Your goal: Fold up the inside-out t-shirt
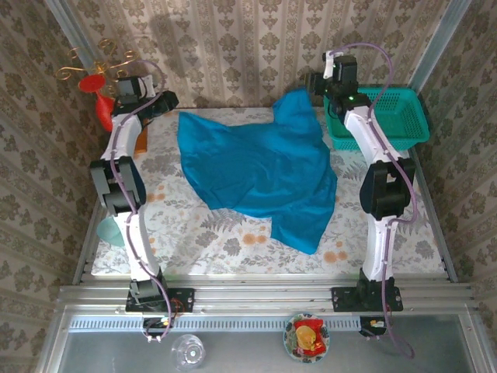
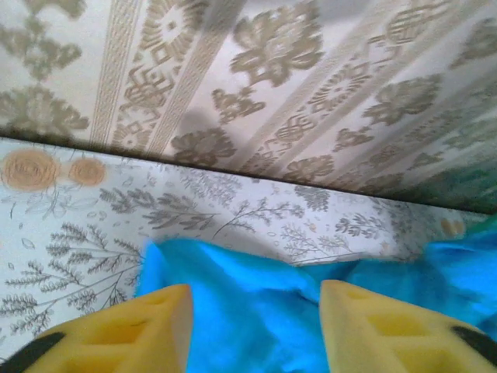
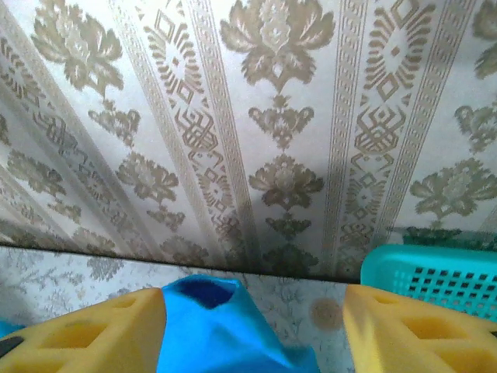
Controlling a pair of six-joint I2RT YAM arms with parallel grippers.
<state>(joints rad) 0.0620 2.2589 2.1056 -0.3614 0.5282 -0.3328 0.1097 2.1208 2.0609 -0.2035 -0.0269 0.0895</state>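
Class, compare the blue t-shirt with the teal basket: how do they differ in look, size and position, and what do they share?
The t-shirt is soft, rumpled cloth; the basket is stiff open mesh. The t-shirt spreads over the middle of the table; the smaller basket sits at its far right corner. The t-shirt is bright blue, the basket teal. Both rest on the table.

A robot-lab booth dressed like a home: beige damask-patterned wallpaper panels (image 1: 233,47) enclose a floral-clothed surface (image 1: 202,233), and a silver aluminium frame rail (image 1: 264,297) runs along the surface's near edge.
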